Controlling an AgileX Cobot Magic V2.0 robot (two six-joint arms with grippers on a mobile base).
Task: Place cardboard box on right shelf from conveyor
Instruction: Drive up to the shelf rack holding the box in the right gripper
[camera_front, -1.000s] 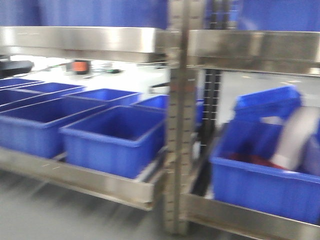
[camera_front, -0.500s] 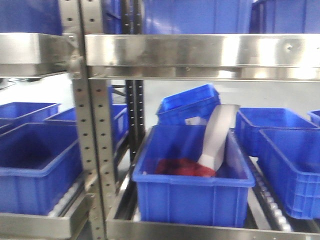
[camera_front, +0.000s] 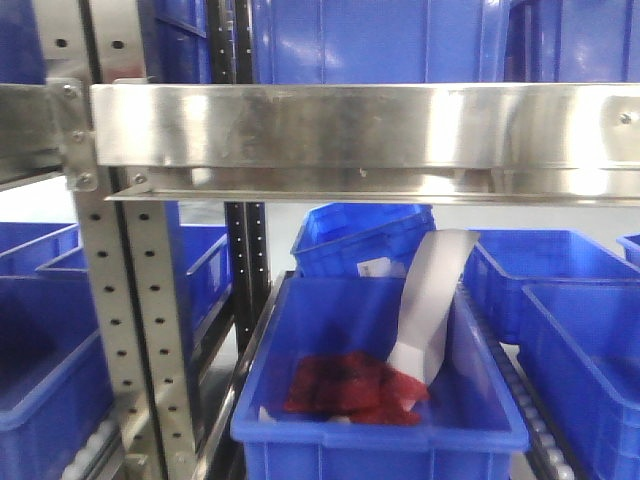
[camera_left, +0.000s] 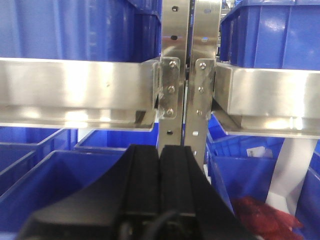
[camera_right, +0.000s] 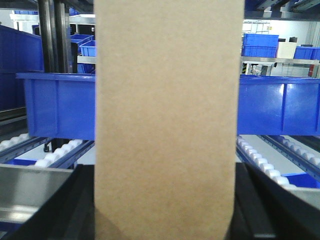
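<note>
We have the cardboard box (camera_right: 167, 125) upright in the right pincer (camera_right: 165, 215), with dark fingers (camera_right: 272, 205) pinching it from both sides. Behind it a blue bin (camera_right: 55, 105) sits on white rollers (camera_right: 260, 160). Left pincer (camera_left: 160, 150) is pressed together, facing the perforated uprights (camera_left: 172, 50). The right shelf (camera_front: 360, 125) rail spans the front view, with a blue tub (camera_front: 330, 320) holding red material (camera_front: 350, 385) below.

No writing can be read; the cardboard box (camera_right: 165, 125) face is plain, the white tag (camera_front: 375, 268) illegible.
</note>
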